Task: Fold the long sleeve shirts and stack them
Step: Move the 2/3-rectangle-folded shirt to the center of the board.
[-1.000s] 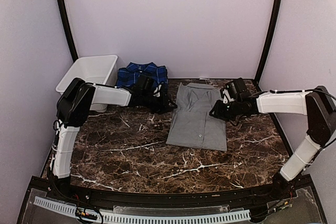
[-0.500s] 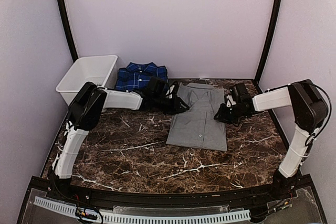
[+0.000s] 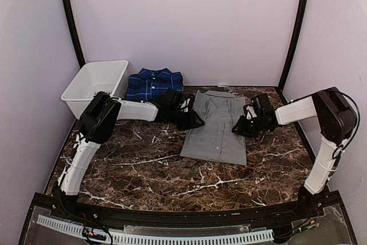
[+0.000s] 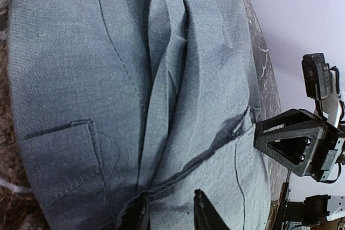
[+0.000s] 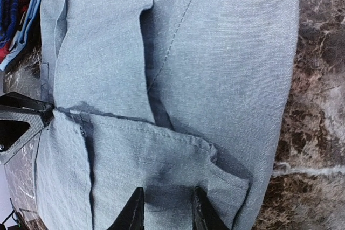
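The dark marble table (image 3: 143,164) fills most of what I see from above, brown with white veins. The plain grey shirt (image 3: 217,130) lies on it right of the middle toward the back, folded into a long panel with its collar at the far end and its button placket running down the length. At the back left corner stands the white basket (image 3: 97,78), and just beside it, to its right, the blue plaid shirt (image 3: 150,83) lies folded with its collar up, near the grey shirt's far left corner but apart from it. Both my arms reach inward low over the table from either side, meeting the grey shirt at about the same height along its length. My left claw (image 3: 195,121) sits at the shirt's left edge and my right claw (image 3: 236,128) at its right edge, facing each other across the cloth. Each one is drawn in to a narrow gap and rests on the grey cloth at its own edge. From the left wrist my black fingers (image 4: 205,214) have flat fabric between them, and a crease runs from there across to the opposite claw. From the right wrist my fingers (image 5: 135,208) bracket the hemmed edge of a folded-over layer
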`<state>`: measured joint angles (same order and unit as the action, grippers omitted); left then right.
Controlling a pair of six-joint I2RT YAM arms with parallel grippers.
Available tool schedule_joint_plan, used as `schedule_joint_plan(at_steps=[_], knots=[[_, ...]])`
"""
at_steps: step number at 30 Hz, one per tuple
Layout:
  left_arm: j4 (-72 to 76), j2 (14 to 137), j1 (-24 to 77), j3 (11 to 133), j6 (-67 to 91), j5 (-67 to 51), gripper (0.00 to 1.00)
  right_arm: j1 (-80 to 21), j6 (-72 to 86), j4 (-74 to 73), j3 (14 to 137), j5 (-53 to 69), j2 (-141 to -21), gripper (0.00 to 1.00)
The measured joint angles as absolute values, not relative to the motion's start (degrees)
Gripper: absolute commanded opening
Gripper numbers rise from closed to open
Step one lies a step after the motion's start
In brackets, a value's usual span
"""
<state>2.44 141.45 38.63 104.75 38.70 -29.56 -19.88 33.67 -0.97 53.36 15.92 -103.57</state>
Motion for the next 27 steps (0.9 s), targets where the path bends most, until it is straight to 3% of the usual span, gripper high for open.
schedule_joint_plan(at_steps=[15,27], knots=[[-0.3,131.0,41.3,90.5,38.5,-28.5,0.28,-25.0,36.0,-0.3,39.6,16.6,-91.3,0.28],[-4.8,122.4,42.0,81.1,38.5,-24.1,0.27,-28.9,39.1,-3.0,36.6,12.6,-82.8,0.29]])
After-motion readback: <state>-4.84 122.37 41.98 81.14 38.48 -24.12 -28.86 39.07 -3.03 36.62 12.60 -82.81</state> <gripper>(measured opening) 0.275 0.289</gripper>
